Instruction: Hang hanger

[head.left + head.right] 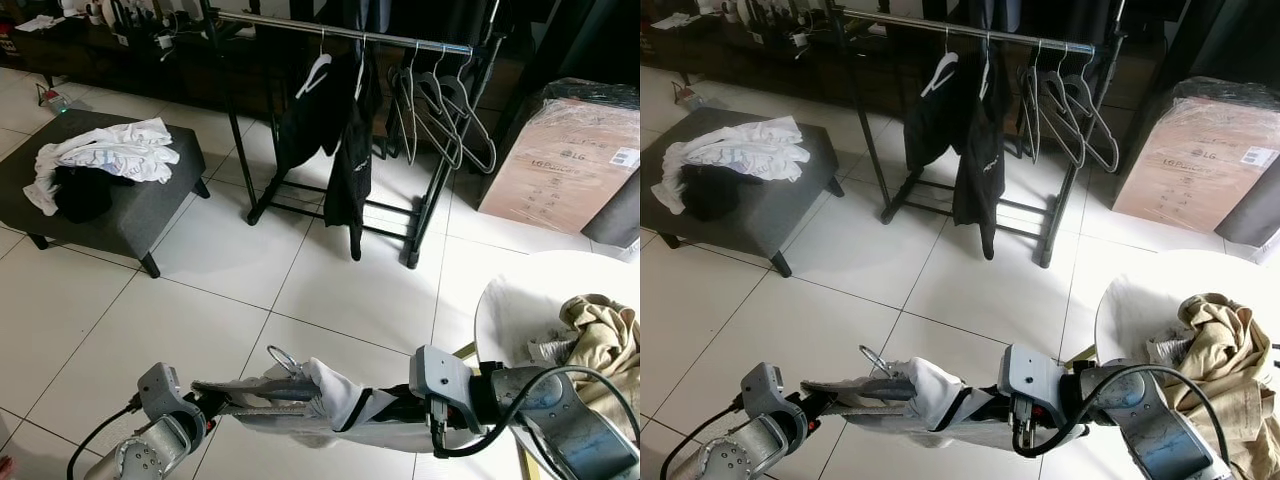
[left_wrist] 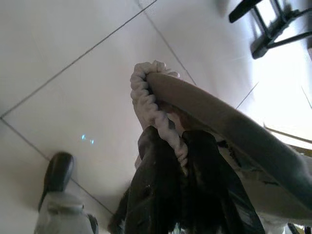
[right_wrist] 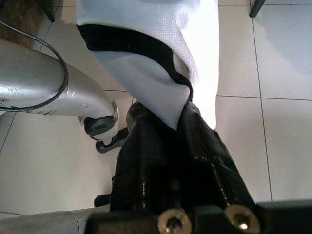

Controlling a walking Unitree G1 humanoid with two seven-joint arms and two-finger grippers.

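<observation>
Hanger (image 1: 283, 360) with white garment (image 1: 330, 400), pinched between both hands

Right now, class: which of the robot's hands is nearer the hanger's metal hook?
Left. The left hand grips beside the hook; the right hand holds the garment's far end.

a home living room: tiled floor (image 1: 300, 300), ottoman (image 1: 130, 215), clothes rack (image 1: 340, 32)

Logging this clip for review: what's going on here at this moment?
The robot holds a white garment on a hanger low before it, stretched between both arms. The left gripper and right gripper are each shut on the cloth. The clothes rack, with dark clothes and empty hangers, stands ahead across the tiled floor, and the white garment is not hung yet.
</observation>
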